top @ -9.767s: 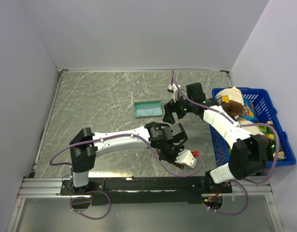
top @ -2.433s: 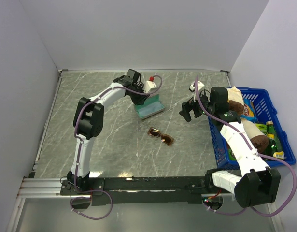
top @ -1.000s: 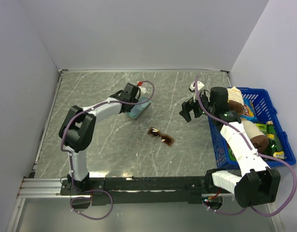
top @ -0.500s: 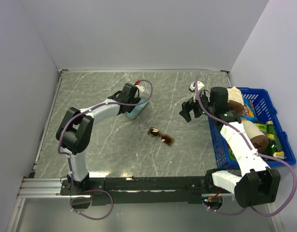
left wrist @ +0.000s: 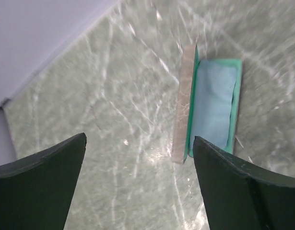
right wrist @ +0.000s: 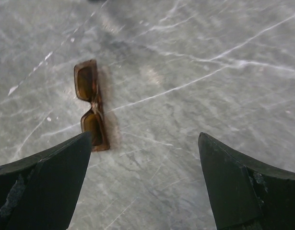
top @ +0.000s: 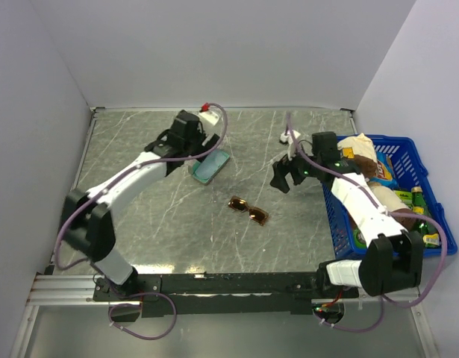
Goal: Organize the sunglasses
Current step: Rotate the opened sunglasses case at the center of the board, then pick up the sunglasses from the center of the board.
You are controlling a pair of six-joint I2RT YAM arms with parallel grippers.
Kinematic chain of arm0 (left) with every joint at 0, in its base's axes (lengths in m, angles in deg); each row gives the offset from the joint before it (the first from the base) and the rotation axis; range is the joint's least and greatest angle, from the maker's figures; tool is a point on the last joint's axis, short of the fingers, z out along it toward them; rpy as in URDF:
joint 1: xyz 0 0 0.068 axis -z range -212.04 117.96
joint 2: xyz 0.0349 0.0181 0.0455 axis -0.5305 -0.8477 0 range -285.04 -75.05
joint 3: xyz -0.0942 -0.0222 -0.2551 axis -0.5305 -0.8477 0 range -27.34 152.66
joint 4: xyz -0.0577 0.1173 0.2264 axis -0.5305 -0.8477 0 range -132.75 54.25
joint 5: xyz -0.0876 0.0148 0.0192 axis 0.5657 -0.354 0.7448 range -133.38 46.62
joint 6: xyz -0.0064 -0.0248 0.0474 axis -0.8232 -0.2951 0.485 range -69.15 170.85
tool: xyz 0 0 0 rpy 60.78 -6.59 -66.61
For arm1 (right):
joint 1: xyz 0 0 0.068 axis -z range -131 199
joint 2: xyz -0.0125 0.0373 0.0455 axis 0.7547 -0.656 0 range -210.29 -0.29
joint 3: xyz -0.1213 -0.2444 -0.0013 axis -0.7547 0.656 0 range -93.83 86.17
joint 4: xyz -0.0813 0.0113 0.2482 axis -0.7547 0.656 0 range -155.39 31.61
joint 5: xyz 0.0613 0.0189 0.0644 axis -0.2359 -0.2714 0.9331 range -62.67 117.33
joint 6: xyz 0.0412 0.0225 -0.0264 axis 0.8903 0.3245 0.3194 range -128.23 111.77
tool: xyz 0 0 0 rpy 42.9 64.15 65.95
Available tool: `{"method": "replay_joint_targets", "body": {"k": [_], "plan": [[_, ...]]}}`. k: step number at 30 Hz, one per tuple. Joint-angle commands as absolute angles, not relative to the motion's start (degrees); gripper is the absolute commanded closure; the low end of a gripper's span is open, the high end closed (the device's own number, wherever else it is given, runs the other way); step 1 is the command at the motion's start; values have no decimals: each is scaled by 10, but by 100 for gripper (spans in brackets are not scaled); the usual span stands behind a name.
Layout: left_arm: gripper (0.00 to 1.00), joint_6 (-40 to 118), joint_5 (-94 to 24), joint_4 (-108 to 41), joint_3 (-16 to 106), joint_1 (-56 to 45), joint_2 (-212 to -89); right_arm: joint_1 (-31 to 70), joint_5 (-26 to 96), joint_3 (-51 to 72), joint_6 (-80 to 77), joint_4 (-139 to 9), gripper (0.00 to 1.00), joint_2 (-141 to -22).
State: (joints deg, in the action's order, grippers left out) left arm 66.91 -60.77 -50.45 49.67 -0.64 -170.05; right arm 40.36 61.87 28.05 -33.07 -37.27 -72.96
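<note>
Sunglasses [top: 249, 210] lie flat on table [top: 139, 224], look folded, approx 4 o'clock of the open case [top: 210, 167] and well apart from it. R fingers [right wrist: 41, 191] spread wide, empty, hovering approx 1 o'clock of the sunglasses. L fingers [left wrist: 37, 191] also spread, nothing between, above case. Est.: light, thin frame, fragile; lenses slick and scratch-prone. Best hold prob. across bridge/frame mid, gentle squeeze, off lens faces.

Sunglasses [right wrist: 91, 104] on marble table [right wrist: 195, 72], ahead and left of wide-spread tool [right wrist: 145, 184] fingers.
</note>
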Motion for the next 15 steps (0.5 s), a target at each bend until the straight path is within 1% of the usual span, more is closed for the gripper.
{"method": "replay_joint_targets", "body": {"k": [1,3,4,5,7,9,10,11,15], "plan": [[4,681,-546,-528,467,-26,-1578,349,612,247,-364,-341,4,-761],[4,675,-510,-539,443,-63,-1546,330,596,240,-366,-338,7,-788],[3,677,-457,-558,420,-79,-1518,310,582,239,-366,-337,11,-798],[4,678,-443,-561,405,-117,-1504,302,577,238,-364,-336,12,-818],[4,697,-403,-583,365,-152,-1465,275,559,229,-361,-331,17,-853],[4,711,-360,-584,331,-195,-1436,257,546,222,-354,-332,19,-872],[4,717,-346,-594,303,-219,-1410,249,540,218,-350,-335,23,-891],[4,720,-321,-596,291,-228,-1398,234,526,213,-345,-336,26,-899],[4,711,-292,-594,238,-251,-1353,203,511,200,-336,-332,33,-936]]}}
